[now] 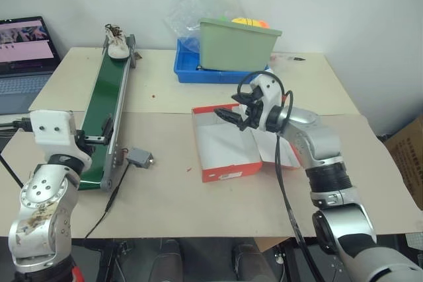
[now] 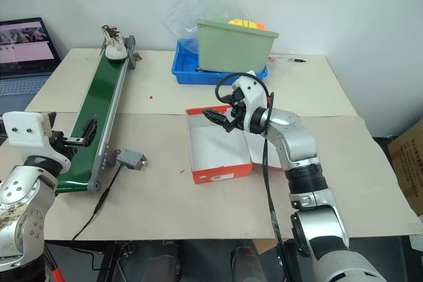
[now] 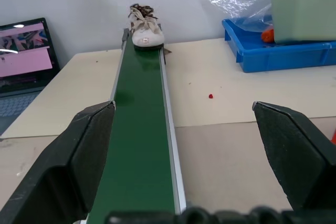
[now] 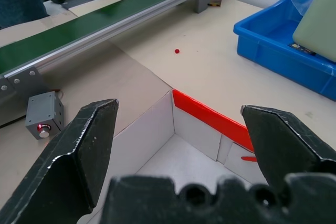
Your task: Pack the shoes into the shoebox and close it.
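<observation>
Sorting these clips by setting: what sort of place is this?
Probably a lab or test workspace: a small green conveyor belt carrying a shoe on a plain table, with a laptop beside it.

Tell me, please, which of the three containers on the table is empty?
The red shoebox, standing open nearest the robot with its bare white inside showing. The green bin holds yellow and orange things, and the blue tray carries that bin.

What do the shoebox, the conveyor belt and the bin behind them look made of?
shoebox: matte cardboard, red outside, white inside, with folded flaps. conveyor belt: smooth green rubbery strip, probably, between silvery metal rails. bin: pale green moulded plastic, thick-rimmed.
</observation>
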`<control>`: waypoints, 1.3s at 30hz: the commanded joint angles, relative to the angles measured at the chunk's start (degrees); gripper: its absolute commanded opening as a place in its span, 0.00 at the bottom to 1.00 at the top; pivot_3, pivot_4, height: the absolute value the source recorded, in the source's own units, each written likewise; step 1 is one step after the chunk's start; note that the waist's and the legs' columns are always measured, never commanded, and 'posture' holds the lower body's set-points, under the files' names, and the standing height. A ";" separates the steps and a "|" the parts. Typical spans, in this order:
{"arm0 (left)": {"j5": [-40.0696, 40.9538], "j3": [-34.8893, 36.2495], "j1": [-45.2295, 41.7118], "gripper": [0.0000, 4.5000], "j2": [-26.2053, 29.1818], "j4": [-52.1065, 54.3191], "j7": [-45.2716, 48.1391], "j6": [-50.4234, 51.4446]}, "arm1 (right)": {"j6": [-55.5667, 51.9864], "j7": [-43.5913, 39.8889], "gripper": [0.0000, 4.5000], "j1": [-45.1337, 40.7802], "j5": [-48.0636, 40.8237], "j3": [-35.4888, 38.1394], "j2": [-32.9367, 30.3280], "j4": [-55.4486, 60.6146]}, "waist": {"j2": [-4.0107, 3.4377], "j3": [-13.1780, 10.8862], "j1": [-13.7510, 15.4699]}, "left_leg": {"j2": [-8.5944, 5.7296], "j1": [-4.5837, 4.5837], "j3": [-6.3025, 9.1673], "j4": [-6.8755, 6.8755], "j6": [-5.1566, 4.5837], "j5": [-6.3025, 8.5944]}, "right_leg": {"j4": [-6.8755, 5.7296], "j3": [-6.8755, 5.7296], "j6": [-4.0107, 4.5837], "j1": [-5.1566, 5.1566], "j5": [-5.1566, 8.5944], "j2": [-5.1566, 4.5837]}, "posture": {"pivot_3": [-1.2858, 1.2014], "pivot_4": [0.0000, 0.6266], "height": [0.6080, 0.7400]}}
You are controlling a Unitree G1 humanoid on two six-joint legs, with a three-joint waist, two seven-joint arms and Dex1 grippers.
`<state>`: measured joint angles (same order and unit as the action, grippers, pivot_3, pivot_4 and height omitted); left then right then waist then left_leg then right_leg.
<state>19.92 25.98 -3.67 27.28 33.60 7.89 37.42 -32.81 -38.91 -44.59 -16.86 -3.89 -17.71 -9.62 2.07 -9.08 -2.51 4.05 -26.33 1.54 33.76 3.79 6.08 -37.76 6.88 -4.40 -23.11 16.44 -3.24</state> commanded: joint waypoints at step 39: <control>-5.50 -1.15 -12.54 1.00 -0.15 -26.71 -1.50 -8.42 | -4.69 -10.20 0.98 2.99 -9.57 -4.66 0.77 17.07 | 0.01 0.00 0.07 | 0.00 0.00 0.02 0.01 0.00 0.00 | -0.08 -0.03 -0.01 -0.01 0.01 0.01 | 0.52 0.24 1.00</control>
<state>15.30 25.08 -15.40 26.50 7.70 6.18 30.23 -37.42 -49.41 -41.53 -25.94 -8.79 -16.53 4.78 2.08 -9.08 -2.44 4.04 -26.33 1.56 33.76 3.80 6.08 -37.83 6.85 -4.41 -23.12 16.45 -3.23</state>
